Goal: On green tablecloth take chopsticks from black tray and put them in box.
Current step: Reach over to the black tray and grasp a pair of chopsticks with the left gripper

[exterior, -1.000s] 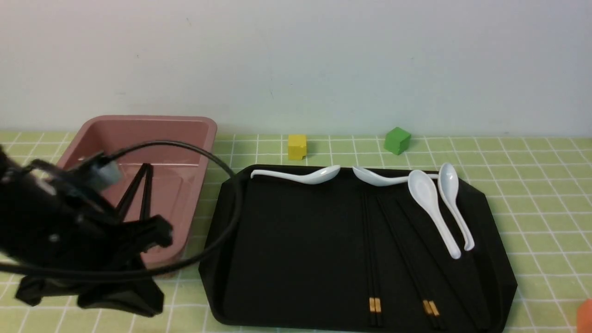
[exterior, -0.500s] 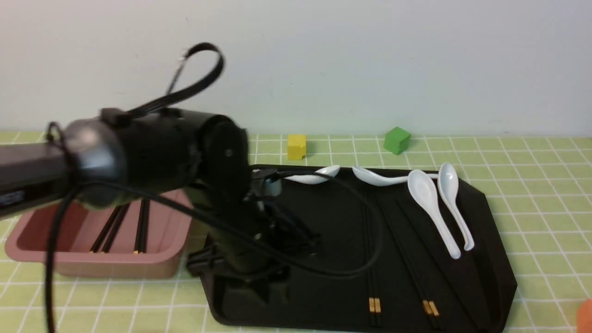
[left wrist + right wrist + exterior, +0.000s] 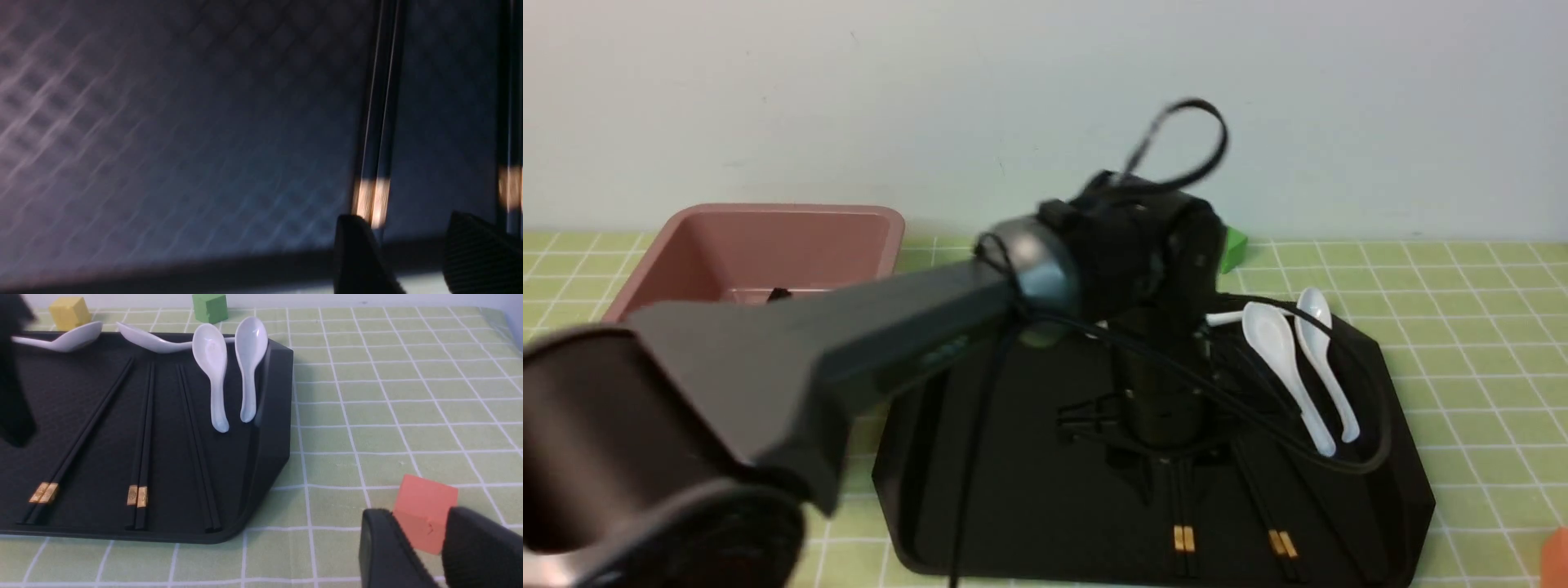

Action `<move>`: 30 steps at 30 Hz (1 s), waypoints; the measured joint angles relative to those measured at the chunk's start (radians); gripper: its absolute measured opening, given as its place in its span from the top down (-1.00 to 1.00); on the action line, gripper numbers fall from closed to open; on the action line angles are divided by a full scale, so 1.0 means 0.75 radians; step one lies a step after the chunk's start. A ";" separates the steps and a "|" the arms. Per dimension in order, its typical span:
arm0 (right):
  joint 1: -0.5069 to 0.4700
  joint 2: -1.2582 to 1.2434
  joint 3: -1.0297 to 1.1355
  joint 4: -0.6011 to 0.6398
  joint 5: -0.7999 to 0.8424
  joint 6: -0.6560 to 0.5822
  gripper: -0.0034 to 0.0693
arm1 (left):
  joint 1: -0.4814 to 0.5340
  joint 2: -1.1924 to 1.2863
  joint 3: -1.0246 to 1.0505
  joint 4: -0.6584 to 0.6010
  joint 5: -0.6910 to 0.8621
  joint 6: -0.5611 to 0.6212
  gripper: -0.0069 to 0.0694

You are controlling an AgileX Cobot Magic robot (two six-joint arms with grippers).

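**A:** Where are the chopsticks (image 3: 145, 428)?

**B:** On the black tray (image 3: 269, 416) by the worktop's near edge, gold bands nearest it. The left gripper (image 3: 404, 228) hangs over them, fingers apart, holding nothing.

**A:** Handling?

**B:** Light, stiff, probably slick. I'd pinch one pair mid-length, both sticks together.

**A:** The right gripper (image 3: 425, 555)?

**B:** Also spread and empty, by an orange cube (image 3: 425, 510) near the near-right corner. Only its camera shows three pairs; in the front view the left arm hides most.
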 joint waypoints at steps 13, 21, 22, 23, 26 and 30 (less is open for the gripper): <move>0.000 0.000 0.000 0.000 0.000 0.000 0.25 | -0.009 0.171 -0.103 0.046 -0.016 -0.022 0.01; 0.000 0.000 0.000 0.000 0.000 0.000 0.25 | -0.009 0.185 -0.118 0.061 0.014 0.018 0.32; 0.000 0.000 0.000 0.000 0.000 0.000 0.25 | -0.009 0.185 -0.119 0.063 0.022 0.020 0.39; 0.000 0.000 0.000 0.000 0.000 0.000 0.25 | -0.009 0.185 -0.124 0.064 0.031 0.023 0.50; 0.000 0.000 0.000 0.000 0.000 0.000 0.25 | -0.009 0.177 -0.151 0.064 0.066 0.026 0.52; 0.000 0.000 0.000 0.000 0.000 0.000 0.25 | -0.010 0.085 -0.246 0.065 0.113 0.090 0.51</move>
